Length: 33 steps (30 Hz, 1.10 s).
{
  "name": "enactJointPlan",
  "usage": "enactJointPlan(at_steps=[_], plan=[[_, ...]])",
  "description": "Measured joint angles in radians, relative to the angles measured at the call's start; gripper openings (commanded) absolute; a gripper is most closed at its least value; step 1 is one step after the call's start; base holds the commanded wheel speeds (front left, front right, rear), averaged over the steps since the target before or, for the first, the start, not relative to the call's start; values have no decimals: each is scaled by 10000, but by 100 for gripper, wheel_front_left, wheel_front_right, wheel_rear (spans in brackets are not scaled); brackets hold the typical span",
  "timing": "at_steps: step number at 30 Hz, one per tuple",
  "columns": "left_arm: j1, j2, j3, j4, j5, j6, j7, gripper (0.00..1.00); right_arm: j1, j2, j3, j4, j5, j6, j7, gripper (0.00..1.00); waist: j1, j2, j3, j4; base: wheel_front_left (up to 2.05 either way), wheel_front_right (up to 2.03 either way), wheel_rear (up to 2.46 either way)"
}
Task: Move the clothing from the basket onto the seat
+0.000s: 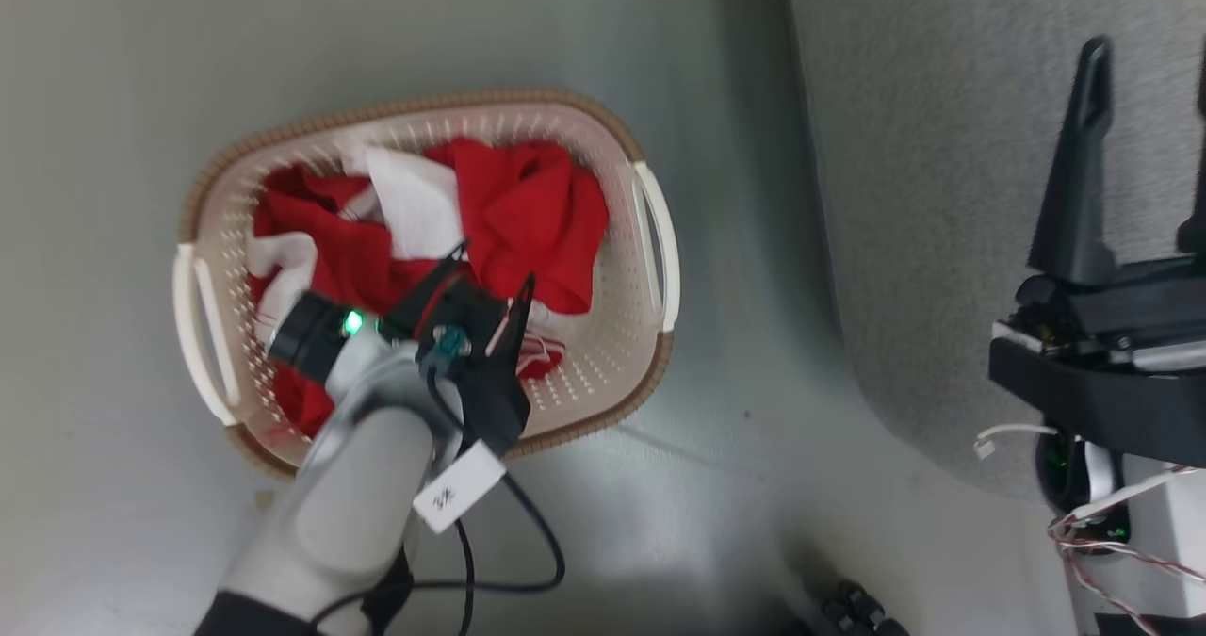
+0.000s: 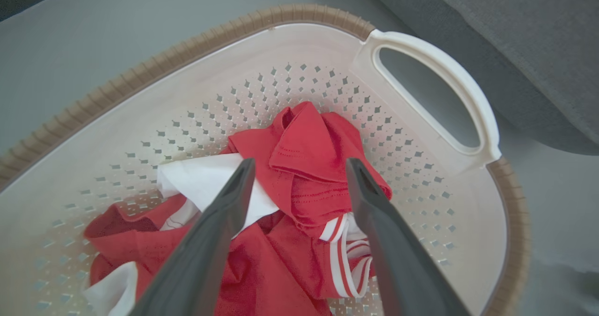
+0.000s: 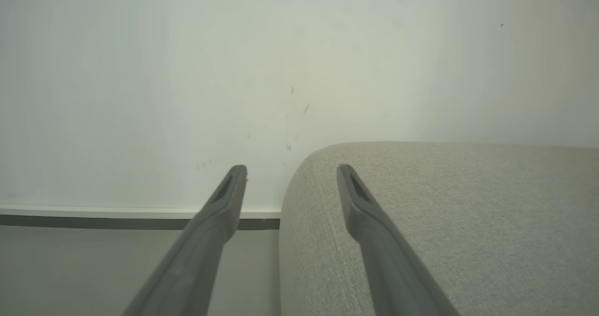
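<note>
Fingers (image 2: 220, 227) spread over red-and-white clothing (image 2: 309, 166), in cream basket (image 2: 234, 86), grey seat (image 2: 514, 49) just beside

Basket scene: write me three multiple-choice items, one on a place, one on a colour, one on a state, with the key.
1. The red-and-white sports clothing lies: A on a shelf; B in the cream perforated plastic basket; C on a table.
2. The basket's woven-look rim is: A blue; B black; C brown.
3. The left gripper is: A open over the clothing; B shut on a towel; C shut, empty.
Key: B, it is heaped inside the basket walls; C, a brown band rings the top; A, its dark fingers stand apart.
</note>
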State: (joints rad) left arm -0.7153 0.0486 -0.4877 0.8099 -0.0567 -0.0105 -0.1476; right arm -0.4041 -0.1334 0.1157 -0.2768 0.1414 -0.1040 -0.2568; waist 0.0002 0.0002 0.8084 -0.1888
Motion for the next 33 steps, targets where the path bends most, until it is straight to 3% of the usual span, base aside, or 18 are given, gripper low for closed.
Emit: enactJointPlan(at_steps=[17, 27, 28, 29, 30, 31, 32, 33], plan=[[-1955, -17, -309, 1114, 247, -73, 88, 100, -1000, -8, -81, -775, -284, 0, -4, 100, -1, 0, 2258, -132, 0, 0, 0], [-2525, -17, -454, 1576, 127, 174, -125, 100, -1190, 25, 59, -821, -458, 77, -4, 100, -1, -1, 2756, -187, 0, 0, 0], [-2573, -19, -489, 1639, 121, 196, -125, 89, -1190, 25, 65, -821, -499, 77, -4, 100, -1, -1, 2766, -203, 0, 0, 0], [-2630, -17, -520, 1703, 98, 209, -123, 62, -1189, 25, 67, -821, -546, 77, -4, 100, -2, -1, 2774, -219, 0, 0, 0], [-2674, -17, -568, 1768, 56, 222, -123, 43, -1189, 25, 67, -821, -550, 79, -4, 100, -2, -2, 2779, -236, 0, 0, 0], [-2698, -17, -617, 1824, 21, 247, -123, 11, -1189, 25, 67, -821, -550, 81, -4, 100, -2, -2, 2784, -253, 0, 0, 0], [-2710, -19, -654, 1871, 6, 274, -121, 0, -1190, 25, 67, -819, -550, 86, -4, 100, -2, -3, 2788, -269, 0, 0, 0], [-2719, -19, -683, 1910, -17, 282, -121, 0, -1189, 27, 65, -817, -552, 86, -4, 100, -1, -2, 2792, -283, 0, 0, 0]])
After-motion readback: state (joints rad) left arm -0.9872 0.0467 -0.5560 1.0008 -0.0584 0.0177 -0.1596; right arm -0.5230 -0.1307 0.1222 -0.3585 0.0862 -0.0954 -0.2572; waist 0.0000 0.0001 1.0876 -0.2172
